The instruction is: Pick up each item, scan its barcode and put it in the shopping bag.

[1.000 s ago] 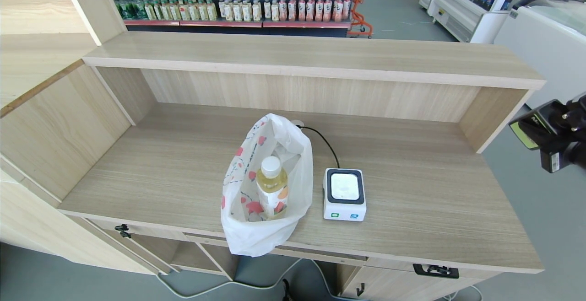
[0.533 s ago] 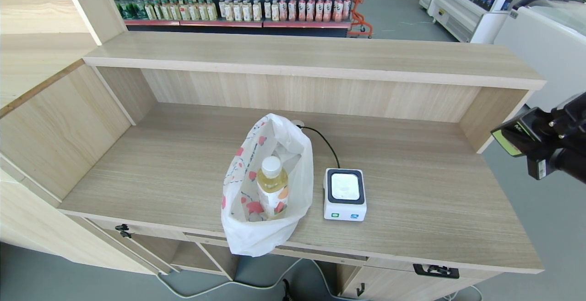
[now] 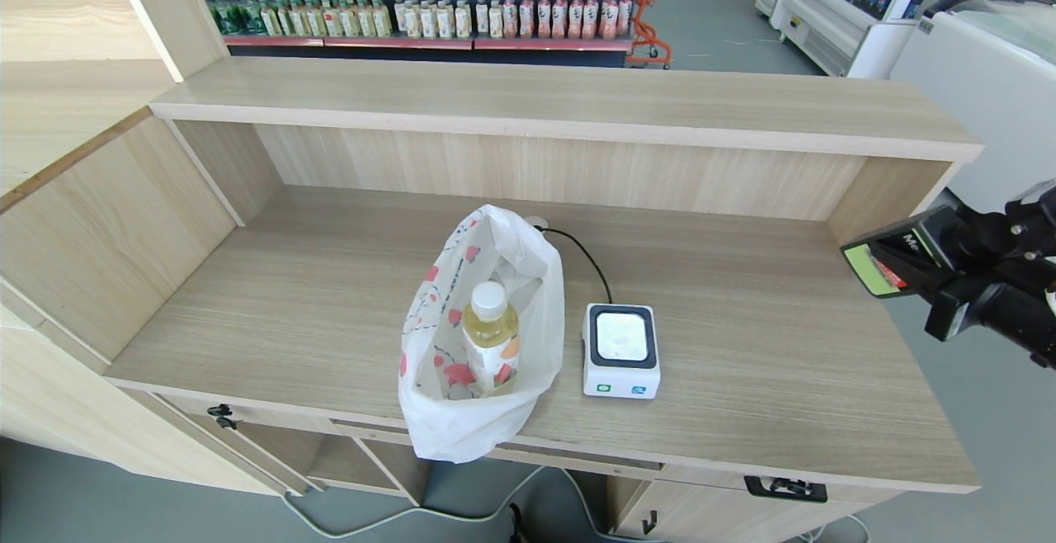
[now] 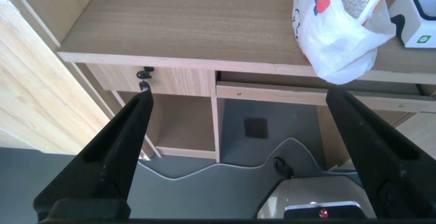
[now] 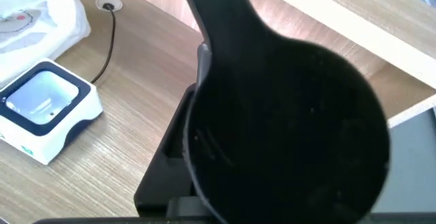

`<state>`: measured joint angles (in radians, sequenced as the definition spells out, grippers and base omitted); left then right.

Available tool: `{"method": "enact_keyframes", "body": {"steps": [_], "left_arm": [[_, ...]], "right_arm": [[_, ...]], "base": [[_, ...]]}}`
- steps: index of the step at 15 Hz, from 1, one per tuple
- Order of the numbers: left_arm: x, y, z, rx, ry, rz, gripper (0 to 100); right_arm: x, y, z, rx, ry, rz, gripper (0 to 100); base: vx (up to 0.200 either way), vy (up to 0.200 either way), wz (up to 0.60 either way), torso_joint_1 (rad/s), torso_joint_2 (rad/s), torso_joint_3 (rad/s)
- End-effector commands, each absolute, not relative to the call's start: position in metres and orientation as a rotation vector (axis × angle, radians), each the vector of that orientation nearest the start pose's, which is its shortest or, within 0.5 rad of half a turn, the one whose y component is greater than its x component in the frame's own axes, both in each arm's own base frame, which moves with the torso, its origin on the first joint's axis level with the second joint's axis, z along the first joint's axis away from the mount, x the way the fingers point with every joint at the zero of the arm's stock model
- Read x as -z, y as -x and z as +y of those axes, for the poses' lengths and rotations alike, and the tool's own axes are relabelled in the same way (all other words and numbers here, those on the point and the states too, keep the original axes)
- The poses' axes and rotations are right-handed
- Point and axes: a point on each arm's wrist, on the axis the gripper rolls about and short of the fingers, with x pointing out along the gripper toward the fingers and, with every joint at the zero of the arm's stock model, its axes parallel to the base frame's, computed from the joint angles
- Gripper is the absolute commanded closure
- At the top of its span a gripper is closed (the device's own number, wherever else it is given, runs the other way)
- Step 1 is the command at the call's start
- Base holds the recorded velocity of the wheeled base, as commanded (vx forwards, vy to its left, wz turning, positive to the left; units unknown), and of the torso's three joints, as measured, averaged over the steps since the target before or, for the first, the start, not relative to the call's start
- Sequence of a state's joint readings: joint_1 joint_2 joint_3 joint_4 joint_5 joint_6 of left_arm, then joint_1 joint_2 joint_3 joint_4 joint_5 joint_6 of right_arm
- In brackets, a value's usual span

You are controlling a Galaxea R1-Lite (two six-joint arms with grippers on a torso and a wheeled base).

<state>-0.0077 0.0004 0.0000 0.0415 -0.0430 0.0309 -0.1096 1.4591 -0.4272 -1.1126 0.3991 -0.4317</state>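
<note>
Wooden counter, bottle-lined shelf, white freezer

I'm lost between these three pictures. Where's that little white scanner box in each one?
Head view: the scanner sits on the counter, just right of the shopping bag.
Left wrist view: the scanner is partly cut off, just past the bag that overhangs the counter edge.
Right wrist view: the scanner lies on the counter near the bag.
Shared landmark: the white bag, always beside it.
</note>
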Motion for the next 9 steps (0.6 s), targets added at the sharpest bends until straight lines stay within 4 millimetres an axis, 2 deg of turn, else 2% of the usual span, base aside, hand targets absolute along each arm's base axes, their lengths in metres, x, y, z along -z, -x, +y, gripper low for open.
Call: {"method": "enact_keyframes", "body": {"steps": [1, 6, 8, 9], "left_arm": [[-0.071, 0.023, -0.001, 0.051, -0.030, 0.041, 0], [-0.071, 0.023, -0.001, 0.051, -0.030, 0.041, 0], [-0.071, 0.023, -0.001, 0.051, -0.030, 0.041, 0], [-0.071, 0.023, -0.001, 0.051, -0.030, 0.041, 0]], "right_arm": [[-0.195, -0.233, -0.013, -0.284, 0.447, -0.141, 100], [-0.210, -0.273, -0.001, -0.329, 0.385, -0.196, 100], [-0.216, -0.284, 0.009, -0.332, 0.345, -0.214, 100], [-0.224, -0.293, 0.024, -0.357, 0.280, -0.240, 100]], "base": [[0.000, 0.000, 0.00, 0.000, 0.00, 0.000], [0.000, 0.000, 0.00, 0.000, 0.00, 0.000], [0.000, 0.000, 0.00, 0.000, 0.00, 0.000], [0.000, 0.000, 0.00, 0.000, 0.00, 0.000]]}}
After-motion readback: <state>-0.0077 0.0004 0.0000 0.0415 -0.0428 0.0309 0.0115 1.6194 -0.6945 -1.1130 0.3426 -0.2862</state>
